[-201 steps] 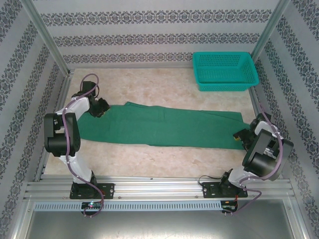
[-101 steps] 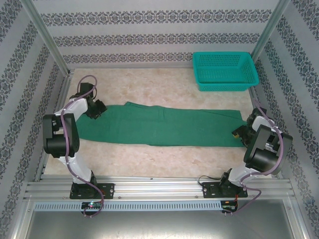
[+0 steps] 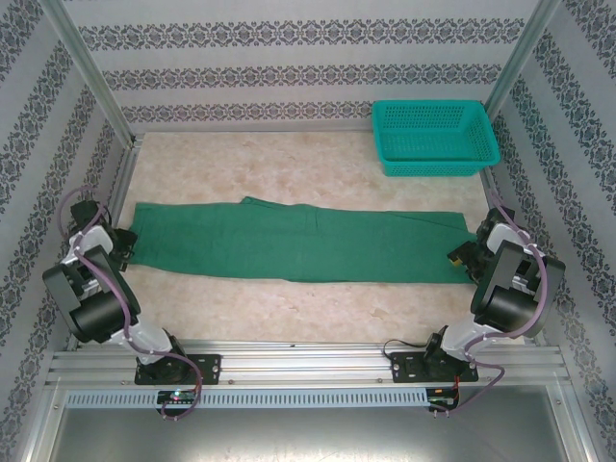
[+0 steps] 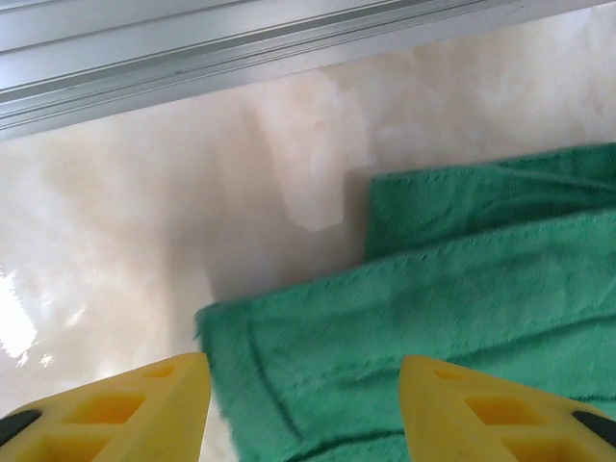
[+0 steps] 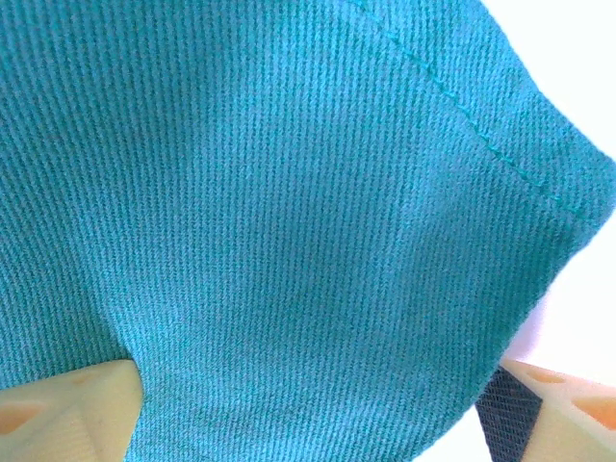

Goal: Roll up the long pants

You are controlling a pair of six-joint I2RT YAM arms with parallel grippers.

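The long pants (image 3: pixel 308 245) lie flat as a long dark green strip across the table, left to right. My left gripper (image 3: pixel 123 245) sits low at their left end. In the left wrist view it (image 4: pixel 303 385) is open, its yellow fingertips (image 4: pixel 144 404) apart over the hemmed end of the pants (image 4: pixel 462 298). My right gripper (image 3: pixel 460 258) is at the pants' right end. In the right wrist view it (image 5: pixel 318 404) is open and wide, with the cloth (image 5: pixel 289 192) spreading close to the camera between its pale fingers (image 5: pixel 67 414).
A teal mesh basket (image 3: pixel 435 137) stands at the back right corner. Aluminium frame posts and patterned walls close the table in, and a frame rail (image 4: pixel 192 48) runs just beyond the pants' left end. Bare tabletop (image 3: pixel 289 164) lies behind and in front of the pants.
My left arm has swung from the pants' upper left corner out to the left wall. The left end of the pants is now uncovered, and the left gripper has opened. The right arm shifted slightly.
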